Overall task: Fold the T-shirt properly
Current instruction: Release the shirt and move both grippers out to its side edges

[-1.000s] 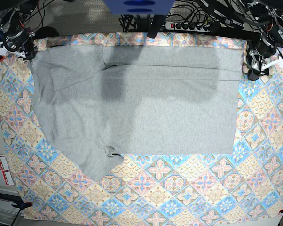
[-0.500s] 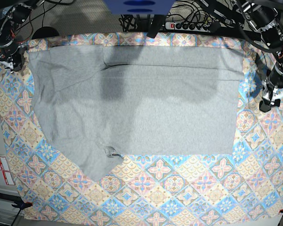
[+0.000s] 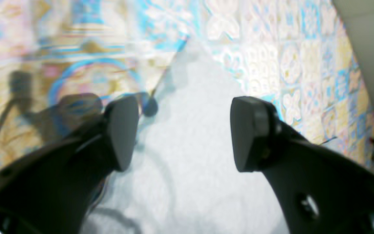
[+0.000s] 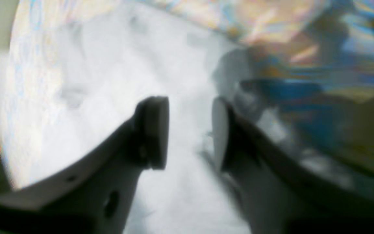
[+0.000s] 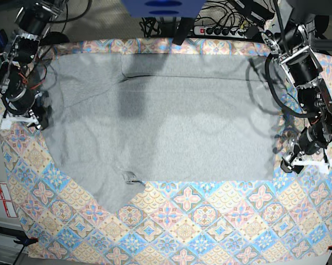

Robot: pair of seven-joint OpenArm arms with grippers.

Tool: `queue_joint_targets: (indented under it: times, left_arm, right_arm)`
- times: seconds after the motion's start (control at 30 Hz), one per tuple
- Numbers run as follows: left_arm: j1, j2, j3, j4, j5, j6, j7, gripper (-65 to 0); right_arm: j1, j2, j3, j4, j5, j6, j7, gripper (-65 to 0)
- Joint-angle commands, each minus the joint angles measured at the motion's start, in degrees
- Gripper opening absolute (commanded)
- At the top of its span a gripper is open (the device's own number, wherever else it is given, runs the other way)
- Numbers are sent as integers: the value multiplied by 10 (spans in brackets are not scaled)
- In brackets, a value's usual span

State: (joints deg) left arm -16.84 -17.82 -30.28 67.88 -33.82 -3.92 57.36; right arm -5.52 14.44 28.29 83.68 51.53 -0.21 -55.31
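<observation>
My left hand [image 3: 183, 133] has its two fingers spread wide with nothing between them, hanging over a grey corner of cloth with patterned tablecloth [image 3: 287, 58] around it; in the base view it sits at the shirt's right edge, low down [image 5: 298, 160]. My right hand [image 4: 188, 133] has two fingers part-way apart, a clear gap, nothing gripped, pale grey fabric under it; view is blurred. In the base view it is at the shirt's left edge [image 5: 22, 113], about mid-height. One T-shirt [image 5: 171, 121], light grey, spread flat on the desk, covering most of the upper half, no lettering showing on this face. One fold line runs across near its top edge. Bottom left corner drops into a pointed flap with a small crease or tag beside it [image 5: 130, 178]; cannot tell which. One tablecloth [image 5: 210, 221], blue, pink and cream diamonds, bare along the bottom and both sides. One power strip [image 5: 221, 30] behind the far edge, cables around it. Two arms, one each side.
</observation>
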Motion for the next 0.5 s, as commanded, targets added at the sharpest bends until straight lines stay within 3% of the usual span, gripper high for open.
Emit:
queue_joint_targets:
  times: [0.0, 0.2, 0.47]
  left_arm:
    - [-28, -16, 11, -8, 3, -2, -20, -216]
    - [-74, -19, 54, -103, 35, -2, -97, -216]
    - [-120, -19, 55, -252, 45, -3, -188, -216]
  right_arm:
    - [13, 12, -7, 11, 7, 3, 6, -432]
    - [39, 18, -63, 10, 7, 3, 6, -432]
    - [39, 18, -68, 10, 7, 3, 5, -432]
